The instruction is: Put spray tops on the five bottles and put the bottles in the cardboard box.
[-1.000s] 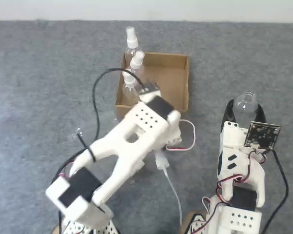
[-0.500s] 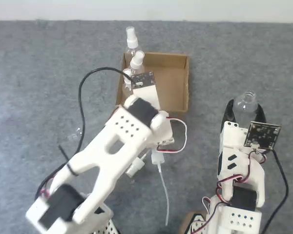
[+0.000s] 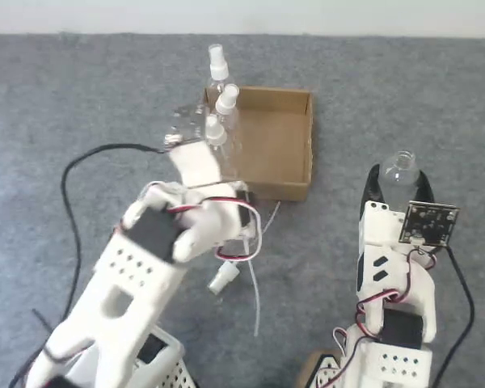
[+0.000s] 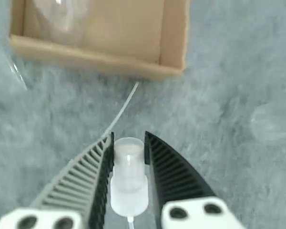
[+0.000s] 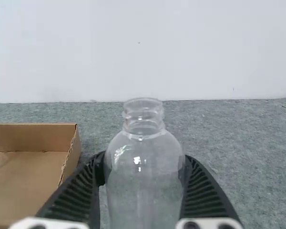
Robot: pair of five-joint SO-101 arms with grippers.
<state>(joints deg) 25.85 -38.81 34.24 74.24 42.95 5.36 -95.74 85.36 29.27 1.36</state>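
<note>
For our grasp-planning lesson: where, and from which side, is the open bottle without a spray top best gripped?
Around its round body, from the side: the bottle stands upright, and its open neck must stay clear above for the spray top.

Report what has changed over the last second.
The left arm rose and moved slightly toward the cardboard box, carrying the spray top clamped in the left gripper, with its dip tube trailing along. Unchanged: the right gripper holding the uncapped bottle, the box, and the three capped bottles at its left end.
</note>
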